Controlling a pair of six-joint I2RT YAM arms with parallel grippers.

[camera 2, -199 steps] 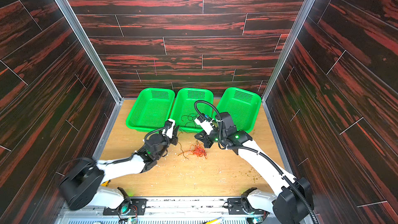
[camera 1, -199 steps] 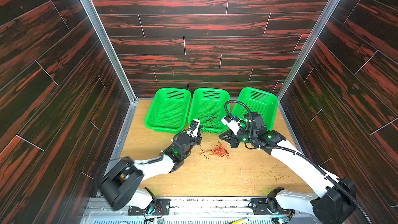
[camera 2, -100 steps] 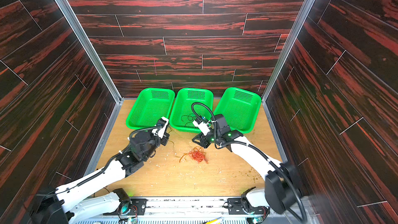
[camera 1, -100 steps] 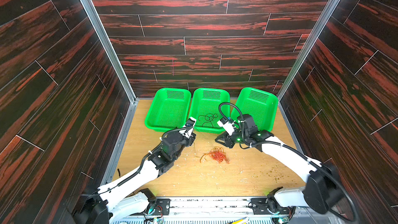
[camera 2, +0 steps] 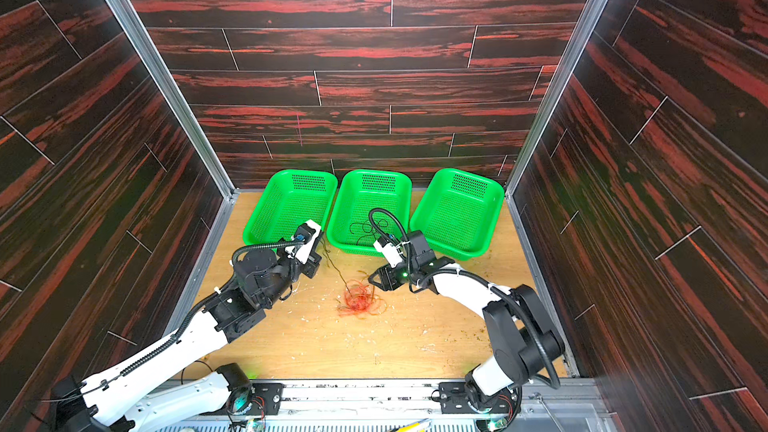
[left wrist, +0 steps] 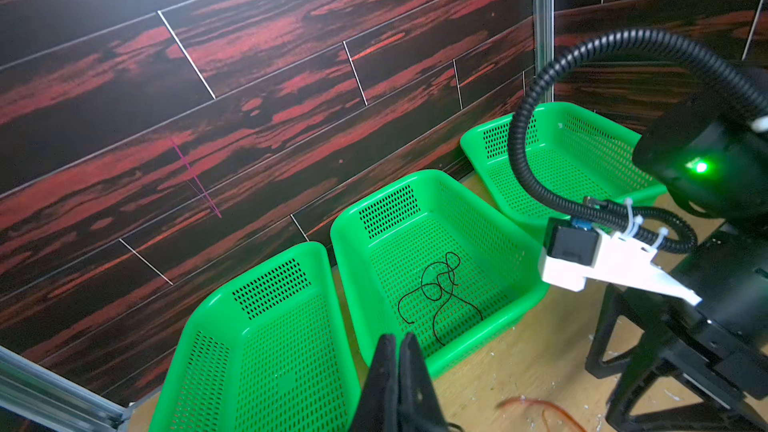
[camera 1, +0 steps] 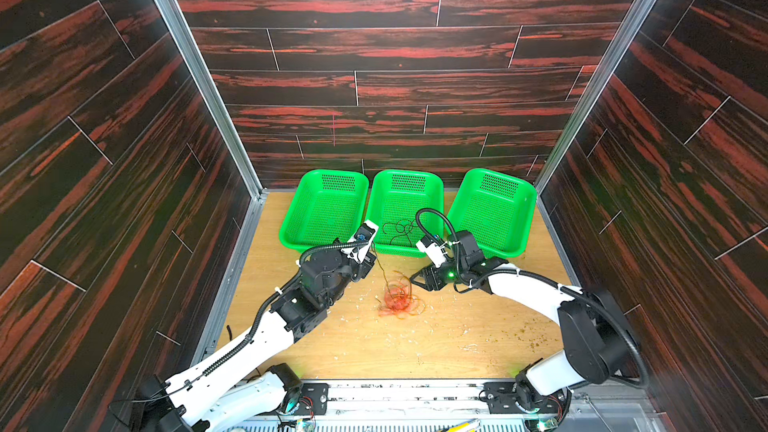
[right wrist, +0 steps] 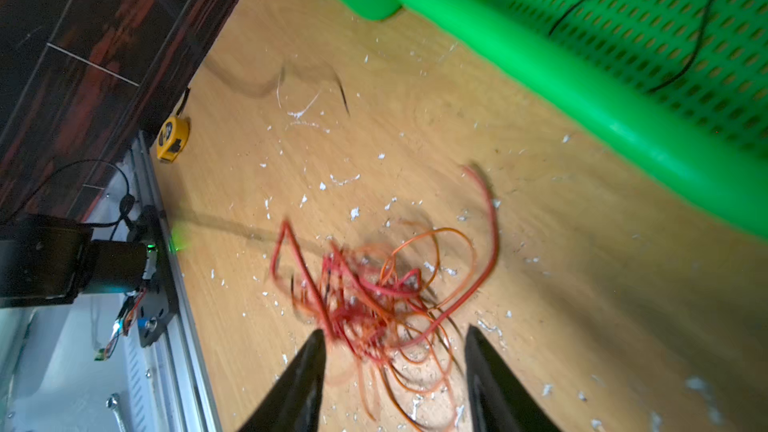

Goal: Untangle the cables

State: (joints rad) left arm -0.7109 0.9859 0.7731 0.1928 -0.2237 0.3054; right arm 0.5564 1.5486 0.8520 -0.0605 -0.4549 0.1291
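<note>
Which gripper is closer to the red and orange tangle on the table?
Right. The right gripper is open right at the tangle; the left gripper is shut farther off, by the baskets.

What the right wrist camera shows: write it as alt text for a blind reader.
The open right gripper points at a blurred tangle of red and orange cables lying on a wooden table. Beyond it a green basket holds a thin black cable, and a yellow tape measure lies by the dark wall.

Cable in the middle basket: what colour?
Black cable; clearest in the left wrist view, inside the middle basket.
</note>
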